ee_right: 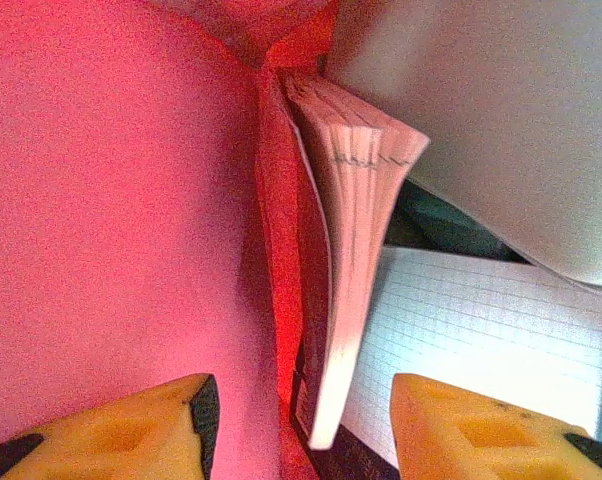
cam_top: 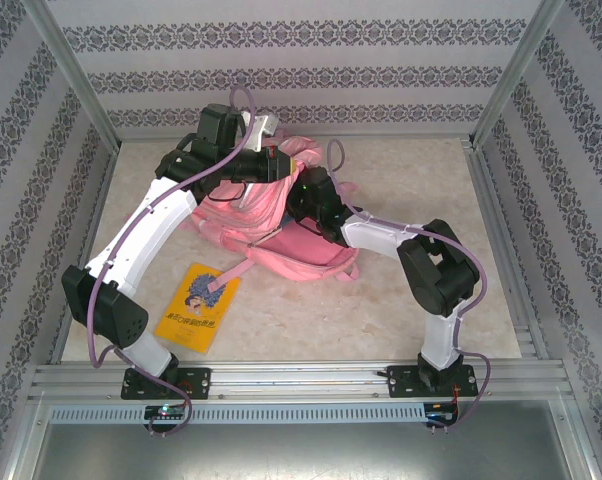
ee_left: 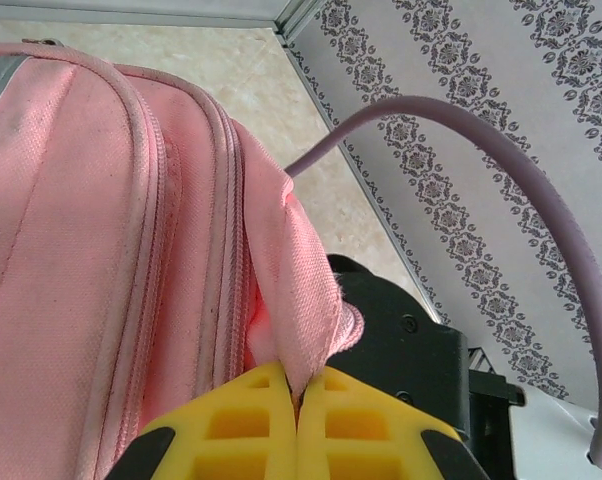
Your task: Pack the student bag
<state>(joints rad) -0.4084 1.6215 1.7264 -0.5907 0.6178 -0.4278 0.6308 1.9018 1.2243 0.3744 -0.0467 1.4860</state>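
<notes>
Top external: student bag [cam_top: 273, 212], big, pink fabric, slumped mid-surface toward the far side. Left arm [cam_top: 141, 230] holds its fabric from outside and right arm [cam_top: 381, 235] reaches into it. Pink strap trails toward the near edge. Yellow booklet [cam_top: 198, 307] lies flat just beside the bag, near-left, with the strap end touching it. Surface [cam_top: 381, 330] is beige with a marbled look. Walls [cam_top: 301, 60] have striped grey ornamental wallpaper; aluminium frame post [cam_top: 76, 75] at the corner.

Left wrist: left end effector [ee_left: 296, 388] has its yellow fingers [ee_left: 231, 425] fully closed, pinching a fold of the bag's pink fabric. Bag panel shows woven texture, piped seams, a zip line and pale grey trim at top left. Purple cable [ee_left: 541, 190] arcs across the patterned wall. A beige strip of the surface shows at the top.

Right wrist: right end effector [ee_right: 301, 420] is inside the bag, red-pink lining on the left and at the top. Jaws stand apart, gripping nothing. Notebook [ee_right: 351, 250] stands on edge between them, pages fanned, with a gap on each side. Grid-ruled page [ee_right: 491, 330] lies to the right.
</notes>
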